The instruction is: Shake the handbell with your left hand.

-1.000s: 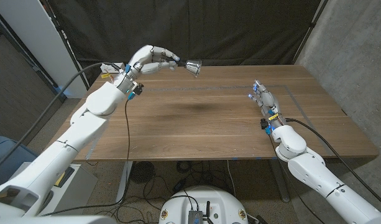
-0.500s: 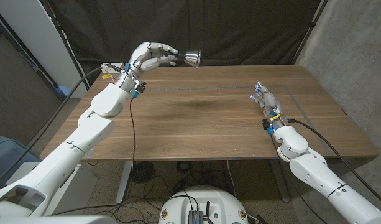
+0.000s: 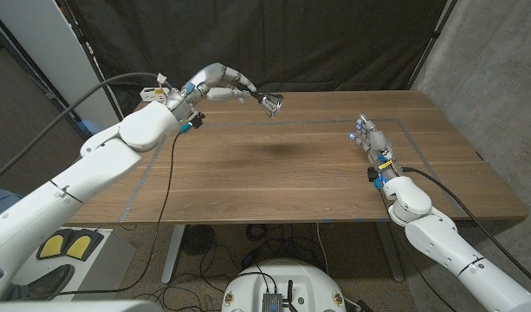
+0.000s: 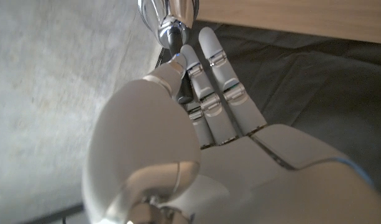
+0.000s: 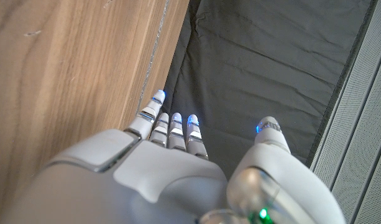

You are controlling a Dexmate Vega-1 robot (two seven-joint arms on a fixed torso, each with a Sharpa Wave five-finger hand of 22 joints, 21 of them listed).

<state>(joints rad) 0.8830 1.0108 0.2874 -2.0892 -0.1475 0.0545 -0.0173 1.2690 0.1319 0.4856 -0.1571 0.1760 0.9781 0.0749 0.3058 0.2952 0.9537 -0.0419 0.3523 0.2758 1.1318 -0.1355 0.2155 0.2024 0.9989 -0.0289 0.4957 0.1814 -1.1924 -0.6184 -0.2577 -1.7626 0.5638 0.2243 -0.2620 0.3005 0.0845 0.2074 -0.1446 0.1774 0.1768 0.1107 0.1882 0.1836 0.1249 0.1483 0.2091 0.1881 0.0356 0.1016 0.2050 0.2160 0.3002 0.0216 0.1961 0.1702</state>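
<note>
A small silver handbell (image 3: 270,103) hangs in the air above the back middle of the wooden table (image 3: 291,173), its mouth tilted down and to the right. My left hand (image 3: 220,84) holds it by its dark handle, fingers closed around it. In the left wrist view the fingers (image 4: 206,81) wrap the handle and the shiny bell (image 4: 168,18) sticks out past them. My right hand (image 3: 370,139) hovers above the table's right side, fingers together and stretched forward, holding nothing; the right wrist view shows its fingers (image 5: 171,127) extended beside the wood.
A black curtain (image 3: 317,43) hangs behind the table. A white panel (image 3: 40,61) stands at the far left, and a grey wall (image 3: 499,78) at the right. Cables trail from both arms. Blue tape lines mark the tabletop (image 3: 248,126).
The left hand has swung the bell: it was raised and level half a second ago, and now sits lower with its mouth tipped downward. The left forearm has dropped and turned. The right hand is still.
</note>
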